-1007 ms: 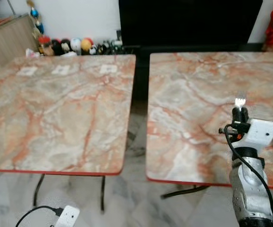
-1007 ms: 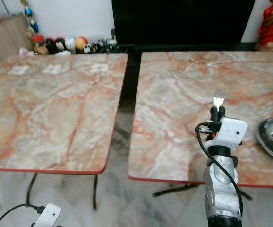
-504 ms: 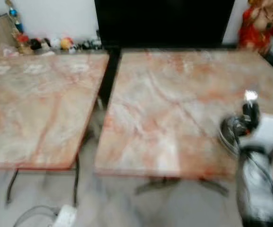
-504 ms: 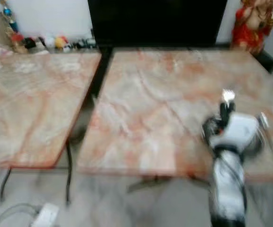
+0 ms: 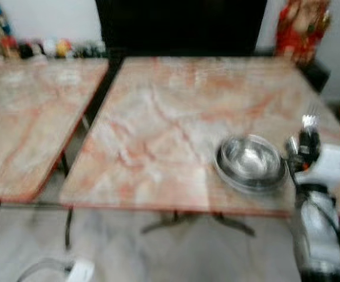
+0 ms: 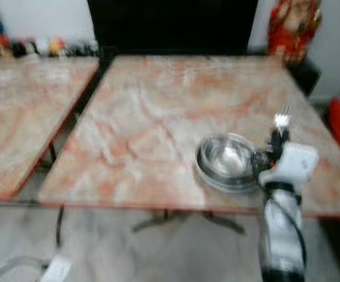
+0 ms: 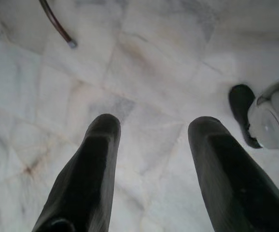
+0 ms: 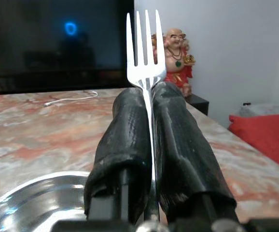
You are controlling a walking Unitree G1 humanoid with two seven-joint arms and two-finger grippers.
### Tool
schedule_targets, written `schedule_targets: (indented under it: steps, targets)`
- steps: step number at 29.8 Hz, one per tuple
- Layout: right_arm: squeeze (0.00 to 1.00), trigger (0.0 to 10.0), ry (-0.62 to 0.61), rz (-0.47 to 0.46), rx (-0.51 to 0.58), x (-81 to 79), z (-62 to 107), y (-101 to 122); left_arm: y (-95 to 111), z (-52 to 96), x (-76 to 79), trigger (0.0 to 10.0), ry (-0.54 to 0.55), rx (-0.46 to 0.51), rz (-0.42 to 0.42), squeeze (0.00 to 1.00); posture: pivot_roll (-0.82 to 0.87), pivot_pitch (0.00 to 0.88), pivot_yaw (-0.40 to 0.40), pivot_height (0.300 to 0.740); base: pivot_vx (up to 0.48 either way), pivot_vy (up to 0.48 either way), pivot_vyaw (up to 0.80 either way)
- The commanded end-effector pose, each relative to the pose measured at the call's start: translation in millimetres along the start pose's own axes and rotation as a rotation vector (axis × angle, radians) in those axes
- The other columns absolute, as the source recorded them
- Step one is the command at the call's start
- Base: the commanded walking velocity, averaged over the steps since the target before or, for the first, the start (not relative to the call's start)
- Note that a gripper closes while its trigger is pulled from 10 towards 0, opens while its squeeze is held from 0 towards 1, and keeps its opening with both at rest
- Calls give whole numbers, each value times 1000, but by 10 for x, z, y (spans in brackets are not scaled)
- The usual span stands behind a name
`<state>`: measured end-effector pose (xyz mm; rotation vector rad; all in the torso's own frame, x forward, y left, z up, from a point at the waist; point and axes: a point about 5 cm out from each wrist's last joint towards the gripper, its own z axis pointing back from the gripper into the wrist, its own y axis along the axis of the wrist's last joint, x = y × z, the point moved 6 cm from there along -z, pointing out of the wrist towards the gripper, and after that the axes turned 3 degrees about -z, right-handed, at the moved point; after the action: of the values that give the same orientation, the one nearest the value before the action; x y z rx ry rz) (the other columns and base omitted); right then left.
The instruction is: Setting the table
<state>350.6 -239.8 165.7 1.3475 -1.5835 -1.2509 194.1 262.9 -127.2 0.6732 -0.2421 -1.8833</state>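
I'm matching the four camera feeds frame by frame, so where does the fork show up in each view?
Left eye view: the fork sticks up from the right gripper, just right of the steel bowls.
Right eye view: the fork rises above the gripper, right of the bowls.
Left wrist view: floor tiles between the left gripper's open fingers; no fork.
Right wrist view: fork upright, centre, clamped between the fingers.
Shared landmark: the red figurine.
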Motion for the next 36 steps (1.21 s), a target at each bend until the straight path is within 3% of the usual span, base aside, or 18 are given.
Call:
schedule_targets:
  steps: [1, 19, 36]
  targets:
    - [0, 10000, -11, 2, 17, 52, -9, 57, 24, -4, -37, 10000, 12, 3, -3, 0, 20, 0, 54, 740, 0, 0, 0]
    - [0, 10000, -26, 22, 4, 123, -5, 32, -17, 5, -33, 10000, 8, -2, 25, 0, 21, 0, 48, 740, 0, 0, 0]
    - [0, 10000, -15, 13, -5, 56, -43, 5, 10, -1, -1, 10000, -4, 4, 33, 0, 23, 0, 45, 740, 293, 0, 0]
